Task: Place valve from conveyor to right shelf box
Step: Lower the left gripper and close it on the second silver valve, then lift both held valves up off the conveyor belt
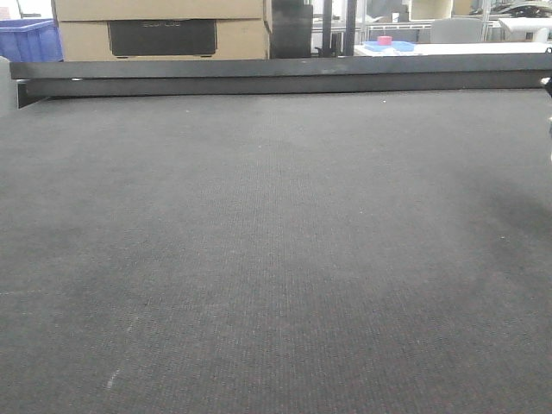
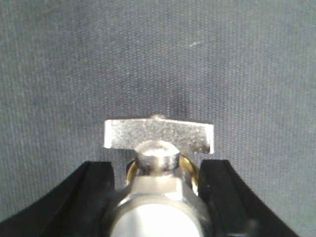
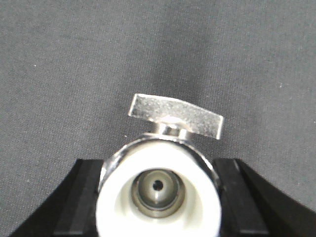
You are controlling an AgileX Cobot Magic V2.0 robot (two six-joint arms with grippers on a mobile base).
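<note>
Close against the left wrist lens sits a valve [image 2: 158,197], silvery, its hex body blurred and filling the bottom of the view. A round stub and a flat, rough-cast handle bar stand at its far end. The left gripper [image 2: 159,170] has its black fingers [image 2: 94,197] pressed against both flanks of this valve, pinching it. Behind it lies the dark grey woven conveyor [image 2: 158,59], with a faint shadow just past the handle. Whether the valve touches the belt cannot be told.

In the front view the belt fills almost the whole picture up to a black rail [image 1: 276,73] along its far edge. Beyond the rail, from the left, stand a blue bin [image 1: 26,39], cardboard boxes [image 1: 159,30] and a blue dish [image 1: 388,45] bearing something pink.

The right gripper [image 3: 159,170] likewise clamps its black fingers [image 3: 81,197] on a second valve [image 3: 163,148]. Its white-lined bore faces the lens, and its handle bar tilts down to the right over the belt.
</note>
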